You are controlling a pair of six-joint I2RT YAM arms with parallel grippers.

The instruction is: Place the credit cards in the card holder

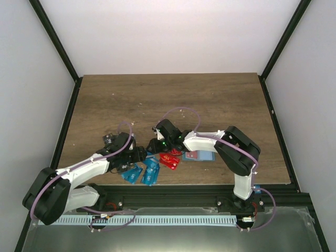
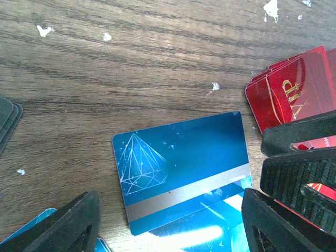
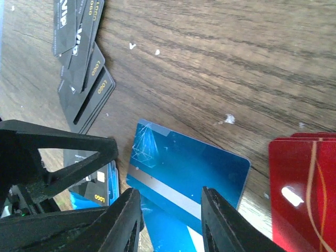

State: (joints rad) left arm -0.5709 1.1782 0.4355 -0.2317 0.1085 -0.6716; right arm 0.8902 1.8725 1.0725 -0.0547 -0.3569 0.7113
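Plainly the step in hand was lifting one blue card [image 3: 194, 178] off the table [image 1: 173, 100]. It lay flat on the wood, its near edge overlapping the other blue cards [image 1: 134, 174]. To do that well, I judge, the right gripper [image 3: 169, 191] would need a fingertip worked under a free edge, or the card nudged onto the overlap so that one edge rode up, before pinching. A straight squeeze from above would likely skate off the glossy face.

That gripper's jaws stood partly apart over the card's near edge, gripping nothing that I could see. The left gripper [image 2: 170, 197] hung wide open and empty, low over the same card and just beside the other, well placed to pin the card against sliding.

Just beyond lay the red cards [image 1: 169, 160]. To their right was the card holder [image 1: 202, 156], flat on the table and partly hidden by the right arm [image 1: 210, 140], with a red card showing in it. Both arms reached inward, elbows folded outward, wrists pitched down, fingers close together. The dark cards [image 3: 79, 58] lay farther off.
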